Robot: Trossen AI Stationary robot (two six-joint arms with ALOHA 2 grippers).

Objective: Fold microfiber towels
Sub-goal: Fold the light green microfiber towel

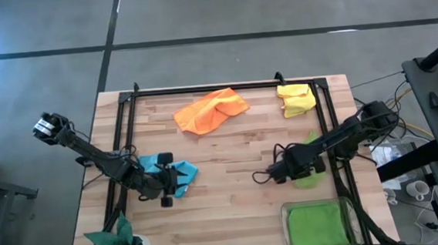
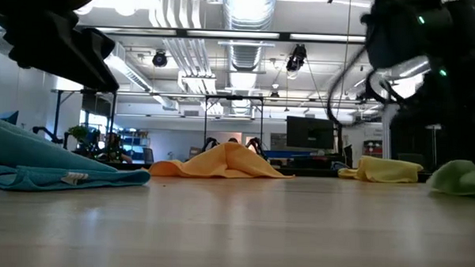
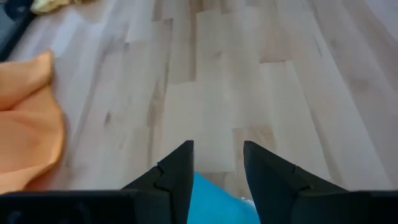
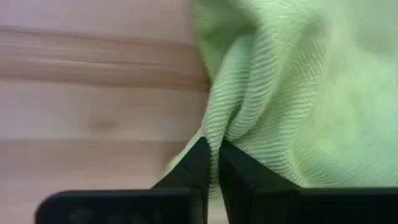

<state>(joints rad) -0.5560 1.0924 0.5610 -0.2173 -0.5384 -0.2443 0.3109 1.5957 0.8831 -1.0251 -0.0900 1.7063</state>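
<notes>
Here right gripper [image 4: 213,163] pinched shut on edge of yellow-green towel [image 4: 298,93], right side of table [image 1: 237,156]. Left gripper [image 3: 217,165] part open over light blue towel [image 1: 178,172], grip unclear. Bare wood between arms. White tag [image 2: 76,177] on blue cloth, unreadable.

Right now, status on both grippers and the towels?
Right gripper shut on yellow-green towel. Left gripper over blue towel, fingers apart. Nothing in the way.

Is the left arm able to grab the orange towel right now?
Probably not straight away: the left gripper is over the blue towel. The wood toward the orange towel looks bare, though.
</notes>
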